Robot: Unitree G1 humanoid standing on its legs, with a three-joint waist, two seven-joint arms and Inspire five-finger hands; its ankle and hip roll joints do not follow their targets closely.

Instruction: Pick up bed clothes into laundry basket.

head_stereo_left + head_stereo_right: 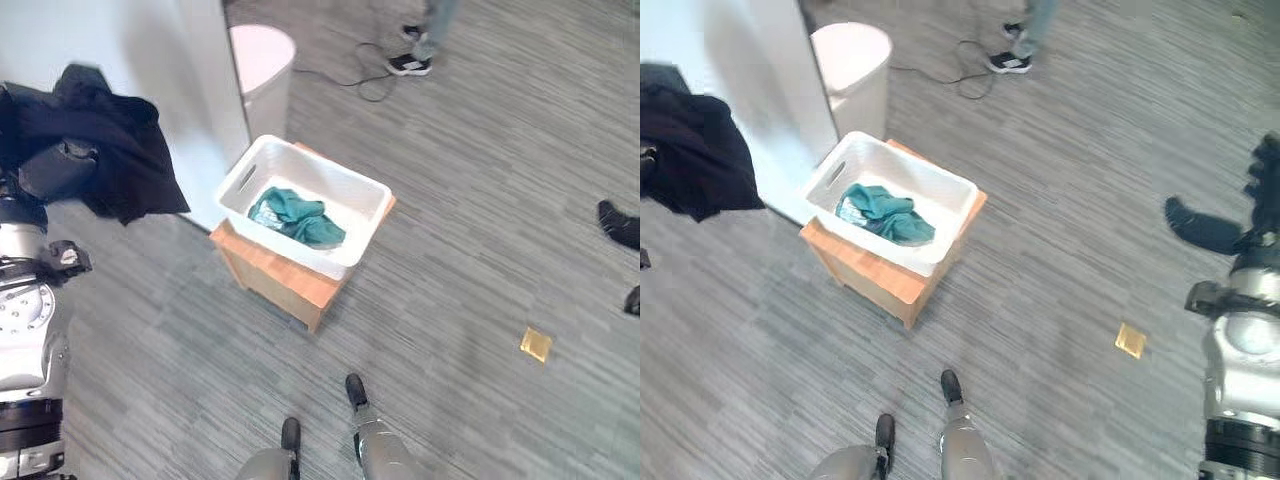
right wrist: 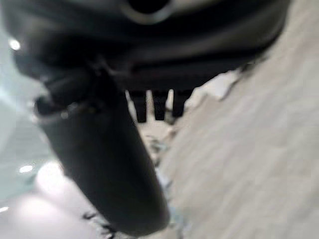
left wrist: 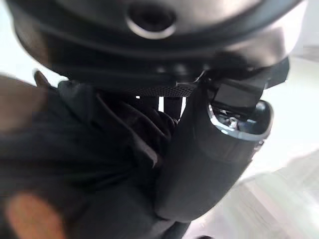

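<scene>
Basket: the white laundry basket (image 1: 352, 222) sits on a low wooden stand (image 1: 280, 275), raised off the floor so you can drop clothes in from above without stooping.
Contents: a teal garment (image 1: 296, 219) already lies crumpled inside, so part of the job looks done.
Black garment: the dark cloth (image 1: 110, 140) hangs bunched at your left side, clear of the floor and left of the basket.
Left hand: your left hand (image 3: 209, 164) is clamped on that black cloth; the wrist view shows the thumb pressed against dark folds. Holding it high keeps the loose ends from dragging.
Right hand: your right hand (image 1: 1265, 190) is raised at the right edge, holding nothing, fingers straight and relaxed, well apart from the basket.
Next move: you likely need to swing the left arm right until the cloth hangs over the basket's open top, then release.
Risk: trailing fabric may catch the rim and slide outside.
Surroundings: a white bin (image 1: 262, 60) stands behind; a person's shoes (image 1: 410, 62) show beyond.
</scene>
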